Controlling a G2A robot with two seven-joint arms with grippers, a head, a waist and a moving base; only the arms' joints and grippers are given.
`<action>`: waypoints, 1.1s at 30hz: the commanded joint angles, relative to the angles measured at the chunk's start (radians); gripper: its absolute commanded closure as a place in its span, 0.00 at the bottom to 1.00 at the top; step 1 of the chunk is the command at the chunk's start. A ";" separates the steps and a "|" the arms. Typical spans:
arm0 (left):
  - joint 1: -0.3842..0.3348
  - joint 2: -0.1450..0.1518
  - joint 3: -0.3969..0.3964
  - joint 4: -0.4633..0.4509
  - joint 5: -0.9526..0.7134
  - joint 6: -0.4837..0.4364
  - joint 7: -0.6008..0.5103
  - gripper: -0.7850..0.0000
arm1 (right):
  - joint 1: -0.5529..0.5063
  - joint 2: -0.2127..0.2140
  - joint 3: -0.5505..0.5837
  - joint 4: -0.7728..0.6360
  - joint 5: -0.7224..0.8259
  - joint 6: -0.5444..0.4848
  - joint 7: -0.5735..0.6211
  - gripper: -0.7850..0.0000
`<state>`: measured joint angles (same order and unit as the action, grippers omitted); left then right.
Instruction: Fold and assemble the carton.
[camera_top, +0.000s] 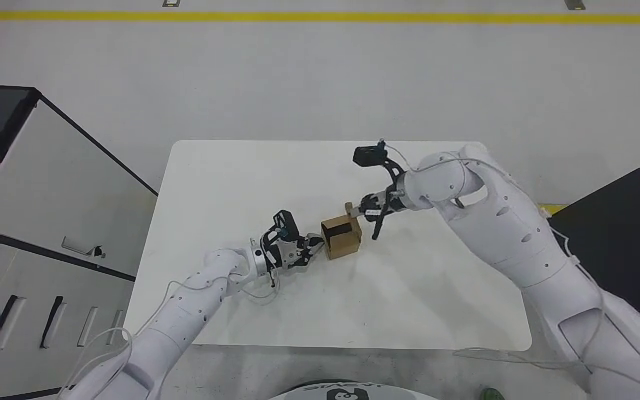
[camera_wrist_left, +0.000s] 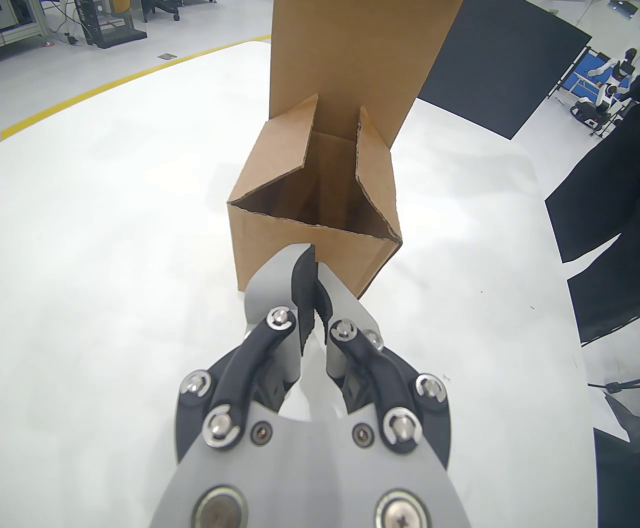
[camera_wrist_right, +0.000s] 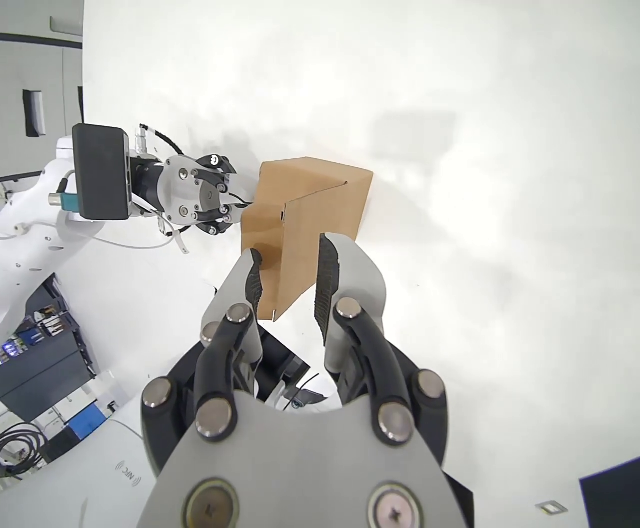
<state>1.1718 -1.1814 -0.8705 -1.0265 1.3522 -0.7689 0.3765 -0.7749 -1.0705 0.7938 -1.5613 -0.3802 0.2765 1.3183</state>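
Observation:
A small brown carton (camera_top: 341, 237) stands near the middle of the white table (camera_top: 240, 180). Its top is open: two side flaps lean inward and a tall flap (camera_wrist_left: 350, 55) stands upright on the far side. My left gripper (camera_wrist_left: 312, 257) is shut, with its tips against the carton's near wall (camera_wrist_left: 270, 240) well below the rim. From the other side, my right gripper (camera_wrist_right: 291, 250) is open, and the tall flap's edge (camera_wrist_right: 300, 285) lies between its fingers. The left gripper (camera_wrist_right: 227, 200) touches the carton (camera_wrist_right: 325, 200) in the right wrist view.
A grey cabinet (camera_top: 50, 200) stands past the table's left edge and a dark panel (camera_top: 610, 230) past its right edge. Free tabletop lies all around the carton.

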 joint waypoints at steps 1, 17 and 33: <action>0.000 0.000 0.000 0.000 0.000 0.000 0.000 1.00 | 0.009 -0.004 -0.014 -0.002 -0.012 0.004 0.006 0.64; 0.000 0.000 0.000 0.000 0.000 0.000 0.000 1.00 | 0.056 -0.037 -0.102 0.001 -0.070 0.025 0.027 0.75; 0.047 0.016 -0.044 -0.057 -0.019 0.022 -0.038 1.00 | 0.085 -0.065 -0.139 0.025 -0.087 0.036 0.032 0.85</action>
<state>1.2177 -1.1657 -0.9130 -1.0826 1.3340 -0.7472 0.3393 -0.6910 -1.1337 0.6564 -1.5380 -0.4666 0.3128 1.3509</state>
